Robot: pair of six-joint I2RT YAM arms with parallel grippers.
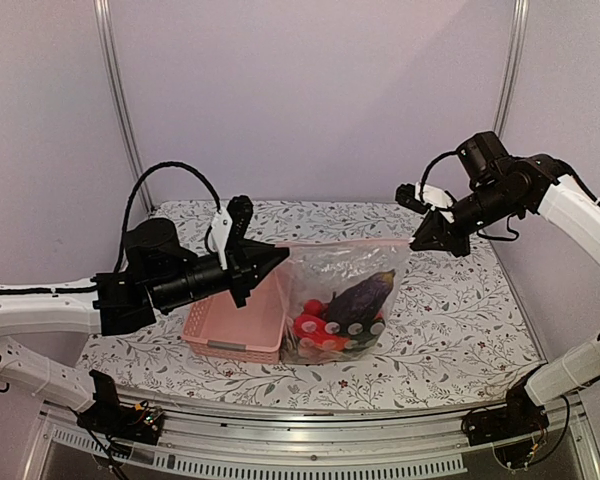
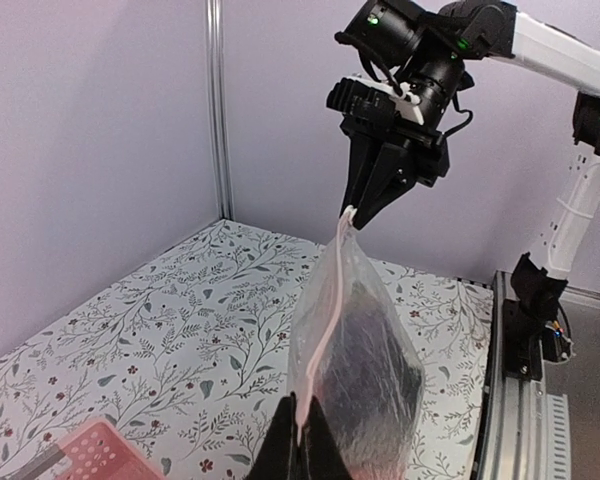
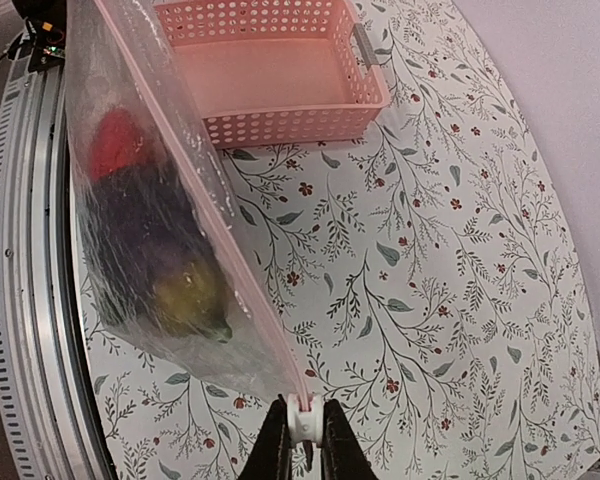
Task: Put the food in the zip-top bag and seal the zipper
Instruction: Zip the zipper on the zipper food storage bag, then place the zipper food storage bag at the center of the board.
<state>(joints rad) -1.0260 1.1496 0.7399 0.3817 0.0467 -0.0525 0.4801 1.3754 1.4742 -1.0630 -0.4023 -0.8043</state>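
The zip-top bag [image 1: 345,290] hangs stretched between both grippers just above the table, with the food inside. A dark purple eggplant [image 1: 365,293] lies over red pieces [image 1: 315,327]; in the right wrist view a red piece [image 3: 115,140], the eggplant [image 3: 140,215] and a yellow-green piece [image 3: 185,295] show through the plastic. The pink zipper [image 1: 345,243] runs taut along the top. My left gripper [image 1: 280,256] [image 2: 302,400] is shut on the zipper's left end [image 2: 330,310]. My right gripper [image 1: 418,243] [image 3: 304,405] is shut on the white slider [image 3: 303,420] at the right end.
A pink lattice basket [image 1: 235,320] [image 3: 270,70] stands on the floral tablecloth, right beside the bag on its left, and nothing shows inside it. Metal frame posts [image 1: 120,100] rise at the back corners. The rail [image 1: 310,455] runs along the near edge.
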